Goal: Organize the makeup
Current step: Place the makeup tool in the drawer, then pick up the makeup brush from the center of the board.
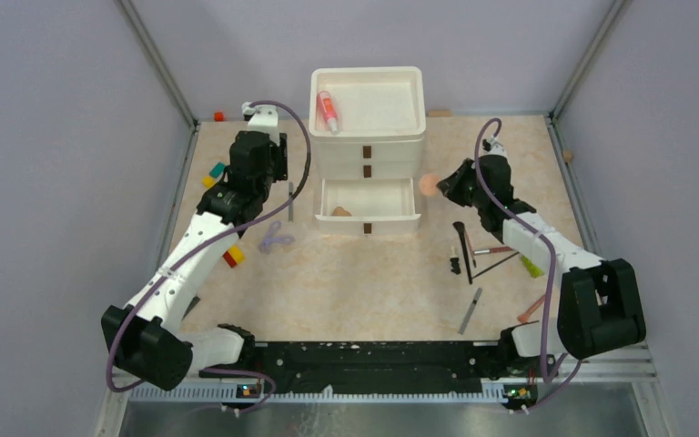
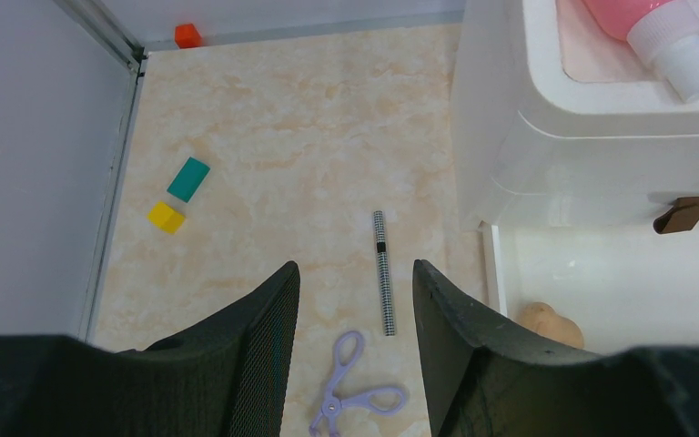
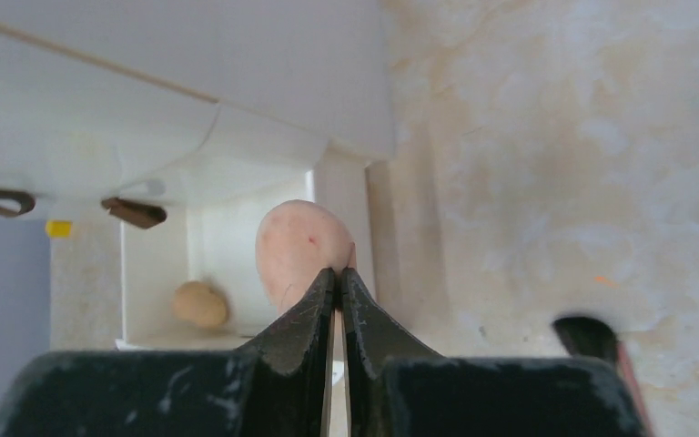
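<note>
My right gripper (image 3: 339,271) is shut on the edge of a peach round sponge (image 3: 296,246), held in the air just right of the white drawer unit (image 1: 366,137). In the top view the held sponge (image 1: 429,185) sits by the open bottom drawer (image 1: 369,218). A lumpy tan object (image 3: 200,303) lies inside that drawer. A pink white-capped spray bottle (image 1: 328,111) lies in the top tray. My left gripper (image 2: 355,273) hangs open above a checkered pencil (image 2: 382,273) and lilac scissors (image 2: 355,396), holding nothing.
Thin brushes and pencils (image 1: 469,250) and a silver tube (image 1: 471,310) lie at the right. Teal (image 2: 188,178), yellow (image 2: 166,217) and orange (image 2: 187,35) toy blocks sit along the left wall. A red-yellow block (image 1: 233,258) lies by my left arm.
</note>
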Robot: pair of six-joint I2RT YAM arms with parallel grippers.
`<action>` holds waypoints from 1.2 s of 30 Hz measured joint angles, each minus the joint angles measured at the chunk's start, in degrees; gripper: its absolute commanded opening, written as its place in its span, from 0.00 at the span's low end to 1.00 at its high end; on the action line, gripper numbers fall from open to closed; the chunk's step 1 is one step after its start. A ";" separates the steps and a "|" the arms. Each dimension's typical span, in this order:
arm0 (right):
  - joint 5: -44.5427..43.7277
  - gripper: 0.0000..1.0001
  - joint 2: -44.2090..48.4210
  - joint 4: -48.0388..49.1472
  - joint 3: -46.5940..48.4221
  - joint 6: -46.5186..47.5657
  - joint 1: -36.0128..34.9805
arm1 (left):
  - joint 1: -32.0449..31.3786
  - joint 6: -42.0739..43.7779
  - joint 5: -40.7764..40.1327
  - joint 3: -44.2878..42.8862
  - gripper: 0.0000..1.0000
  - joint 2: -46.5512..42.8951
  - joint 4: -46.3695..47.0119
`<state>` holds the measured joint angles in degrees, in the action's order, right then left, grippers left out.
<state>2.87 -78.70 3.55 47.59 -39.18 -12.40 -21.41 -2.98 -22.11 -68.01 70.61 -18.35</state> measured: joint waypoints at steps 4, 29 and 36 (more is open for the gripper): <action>1.07 0.05 0.11 0.37 0.00 -0.55 -4.44 | 0.00 0.00 -0.02 0.00 0.55 0.00 0.02; -6.08 0.42 -3.26 -8.87 6.14 3.54 -8.28 | 0.00 0.22 -0.07 0.59 0.55 -0.74 0.31; -8.35 0.42 -1.57 -18.69 5.44 8.63 -4.28 | 0.00 0.22 -0.02 0.68 0.55 -0.74 0.31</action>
<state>-5.48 -80.27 -15.14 53.04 -30.55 -16.69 -21.41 -2.76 -22.13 -67.33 69.87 -18.04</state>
